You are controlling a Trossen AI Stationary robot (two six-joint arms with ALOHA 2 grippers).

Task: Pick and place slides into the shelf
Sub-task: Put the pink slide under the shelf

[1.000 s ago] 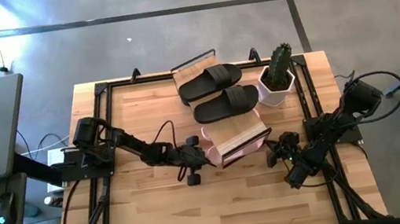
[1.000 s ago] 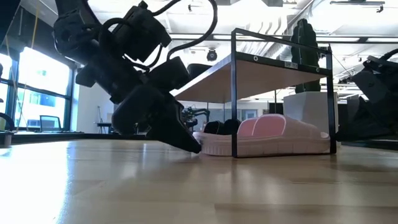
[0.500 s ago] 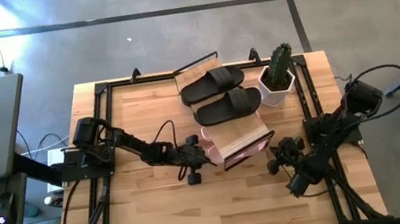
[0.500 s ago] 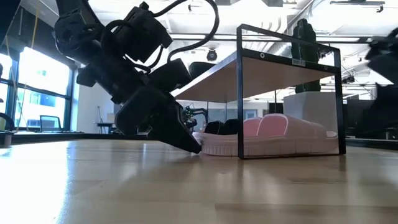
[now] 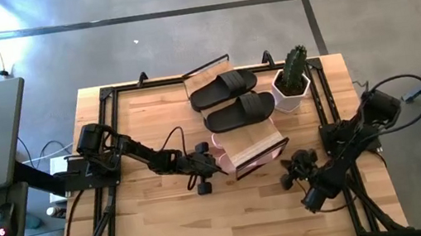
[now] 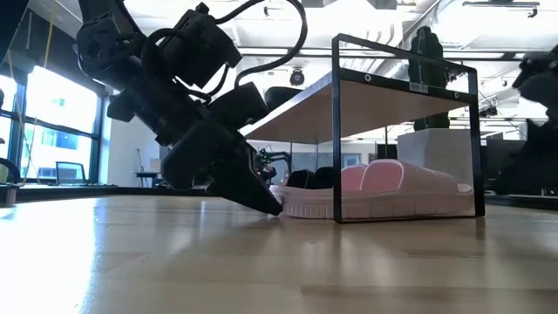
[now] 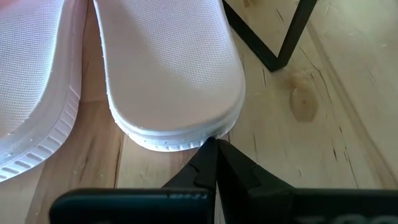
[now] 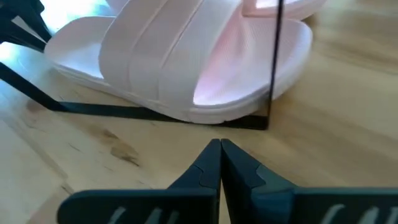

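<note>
- Showing a late stage of the task: the shelf [image 5: 240, 134] stands mid-table, its black frame and slanted wooden boards seen from above.
- Two black slides [image 5: 223, 88] lie side by side across the upper board, already placed.
- Pale pink slides [image 6: 388, 185] sit on the lower tier under the top board; in the high view only their edges show beside the lower slats.
- Left claw [image 7: 214, 163] is fully closed and holds nothing; its tip touches the rim of one pink slide [image 7: 171, 68], seemingly nudging it inward.
- Right claw [image 8: 220, 163] is likewise closed and empty, poised just beside the shelf's corner post, near the same pink slide but apart from it.
- No slide lies loose on the table [image 5: 160, 226]; only final seating of the pink pair appears to remain.
- White pot with cactus [image 5: 292, 82] stands beside the shelf, untouched.
</note>
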